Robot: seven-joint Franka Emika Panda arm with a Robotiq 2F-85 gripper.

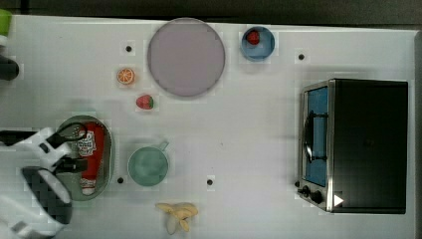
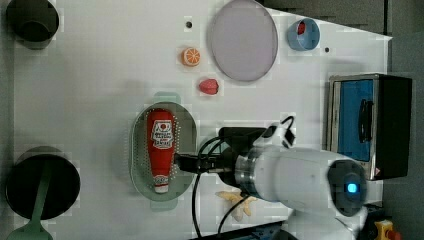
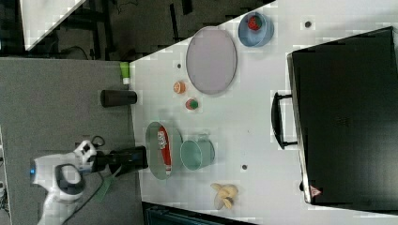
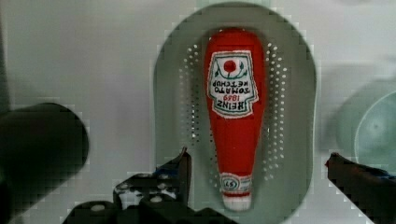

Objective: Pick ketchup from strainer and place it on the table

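The ketchup (image 1: 94,149) is a red squeeze bottle with a white cap, and it lies lengthwise in the pale green strainer (image 1: 109,149) at the top view's left. My gripper (image 1: 74,148) hangs over the strainer. It is open wide and holds nothing. In the wrist view the ketchup (image 4: 233,116) lies flat on the perforated strainer (image 4: 289,116). There the gripper (image 4: 259,170) has one dark fingertip (image 4: 180,170) on each side of the bottle's neck, above it and apart from it. The left view shows the ketchup (image 2: 161,145), the strainer (image 2: 187,130) and the gripper (image 2: 182,162). The white table (image 1: 249,129) lies all around.
A green cup (image 1: 148,167) stands close to the strainer's right in the top view, with a banana (image 1: 178,213) below it. A strawberry (image 1: 145,102), an orange slice (image 1: 126,76), a purple plate (image 1: 185,56) and a blue bowl (image 1: 258,43) lie above. A toaster oven (image 1: 358,144) stands at the right.
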